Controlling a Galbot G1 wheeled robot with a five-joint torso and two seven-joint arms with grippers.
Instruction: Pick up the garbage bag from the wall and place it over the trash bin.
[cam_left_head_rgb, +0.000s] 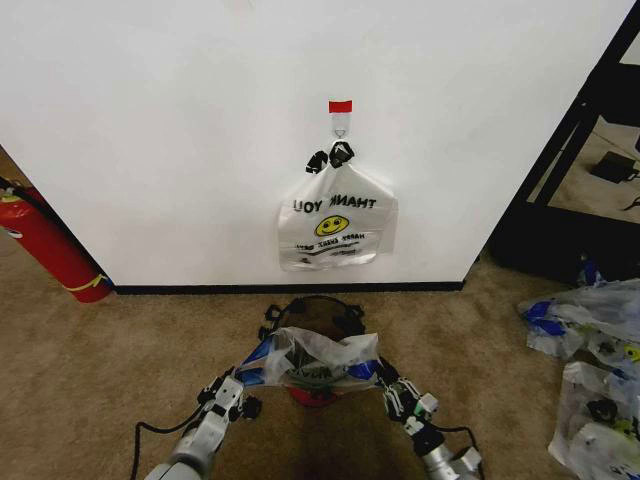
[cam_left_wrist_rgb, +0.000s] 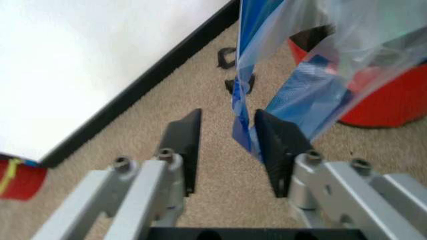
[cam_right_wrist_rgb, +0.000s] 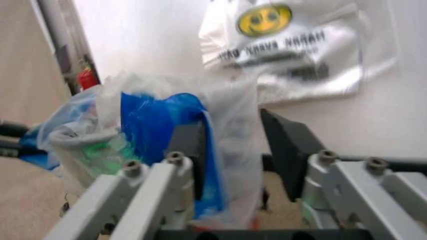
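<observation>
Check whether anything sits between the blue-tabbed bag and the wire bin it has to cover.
Nothing visible does. The garbage bag is stretched between the left gripper and the right gripper, right above the trash bin. The other smiley bag hangs on the wall, well clear.

The garbage bag covers most of the trash bin, leaving part of the rim and the red base showing. In the right wrist view, blur makes the print on the hanging bag less sharp. A fire extinguisher is cut off at the frame edge.
</observation>
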